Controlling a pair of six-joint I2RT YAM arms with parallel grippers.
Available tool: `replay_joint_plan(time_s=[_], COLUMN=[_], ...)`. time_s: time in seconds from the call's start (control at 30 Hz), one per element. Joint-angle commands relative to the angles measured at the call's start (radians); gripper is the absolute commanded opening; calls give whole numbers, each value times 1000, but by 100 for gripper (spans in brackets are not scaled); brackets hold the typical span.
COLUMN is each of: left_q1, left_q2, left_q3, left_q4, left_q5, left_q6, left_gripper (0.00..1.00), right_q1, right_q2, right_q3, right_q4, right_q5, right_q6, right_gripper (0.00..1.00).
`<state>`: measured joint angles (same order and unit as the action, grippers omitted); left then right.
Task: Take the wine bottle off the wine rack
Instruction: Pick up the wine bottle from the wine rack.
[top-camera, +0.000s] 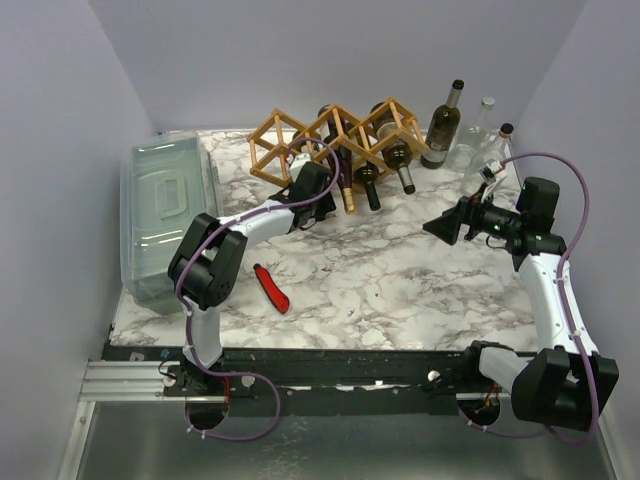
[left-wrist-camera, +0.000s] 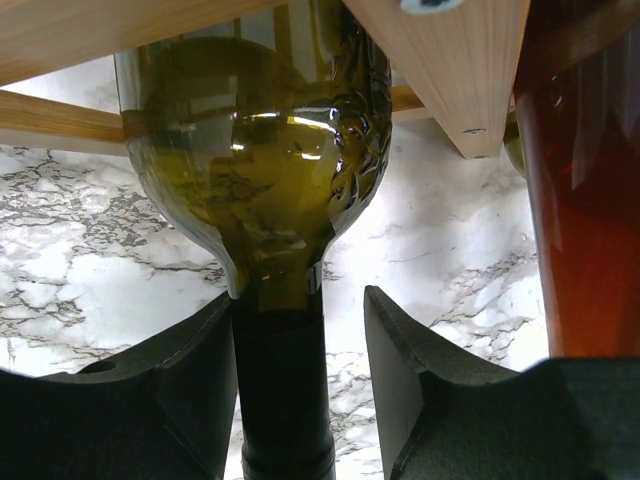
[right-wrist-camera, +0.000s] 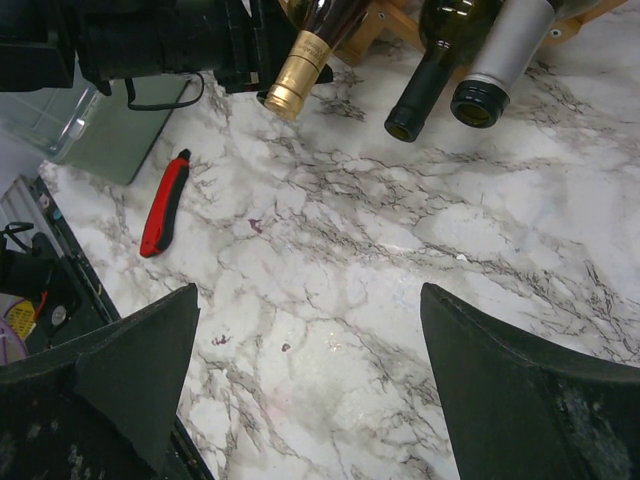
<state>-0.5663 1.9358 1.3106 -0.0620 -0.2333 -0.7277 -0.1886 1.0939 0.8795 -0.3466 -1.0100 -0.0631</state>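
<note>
Green wine bottle neck inside spread left hand, seemingly unclamped | right hand spread, well apart

- A green wine bottle fills the middle of the view, with its shoulder at the top and its dark neck pointing down toward the camera.
- The neck lies between the two black jaws. The right one stands clearly apart from it, and the left one seems to touch it, but this is hard to tell.
- Light wooden slats of the wine rack cross above the bottle.
- A red-brown bottle is at the right edge.
- Below lies the white marbled counter.
</note>
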Motion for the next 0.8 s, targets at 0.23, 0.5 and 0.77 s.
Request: replay_joint_plan(time_s=[0.23,0.5,0.77], left_q1=[19,19,16], left_q2=[22,23,5], left_q3=[16,17,7], left_q4=[10,10,11], left_q5=[53,56,54], left_q6=[-37,-24,24], left_gripper=[47,31,0], right_q1=[6,6,6], right_q2=[1,3,6], right_q3=[35,38,38], right_q4=[-22,-24,-26], right_q5=[8,11,10], right_q6=[-21,-23,-24], right_gripper=[95,95,95])
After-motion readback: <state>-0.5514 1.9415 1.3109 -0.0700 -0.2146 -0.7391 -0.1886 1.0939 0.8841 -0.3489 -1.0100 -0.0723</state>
